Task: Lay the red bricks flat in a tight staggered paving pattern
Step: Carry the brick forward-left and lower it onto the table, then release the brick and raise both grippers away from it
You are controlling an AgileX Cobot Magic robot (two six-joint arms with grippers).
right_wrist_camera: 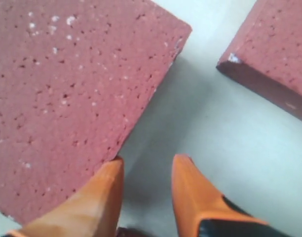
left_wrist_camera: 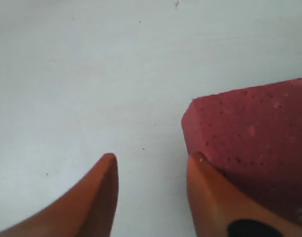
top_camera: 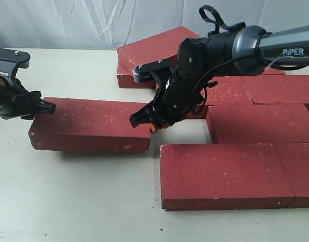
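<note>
One loose red brick (top_camera: 89, 126) is held just off the table between my two grippers, left of the middle. My left gripper (top_camera: 46, 107) is at its left end, open. In the left wrist view only bare table shows between the fingers, and one orange finger (left_wrist_camera: 215, 192) rests against that brick's corner (left_wrist_camera: 254, 128). My right gripper (top_camera: 144, 123) is at the same brick's right end, open. In the right wrist view the gripper (right_wrist_camera: 150, 159) stands over the gap, one finger (right_wrist_camera: 104, 197) against the brick's edge (right_wrist_camera: 67, 98). Another brick (right_wrist_camera: 274, 54) lies across the gap. Several bricks (top_camera: 260, 123) lie paved at the right.
A front paved brick (top_camera: 225, 174) lies just right of the loose brick across a narrow gap. A back brick (top_camera: 154, 53) lies skewed behind the right arm. Pale tabletop (top_camera: 68, 201) stretches in front and to the left. A white cloth (top_camera: 94, 20) hangs behind.
</note>
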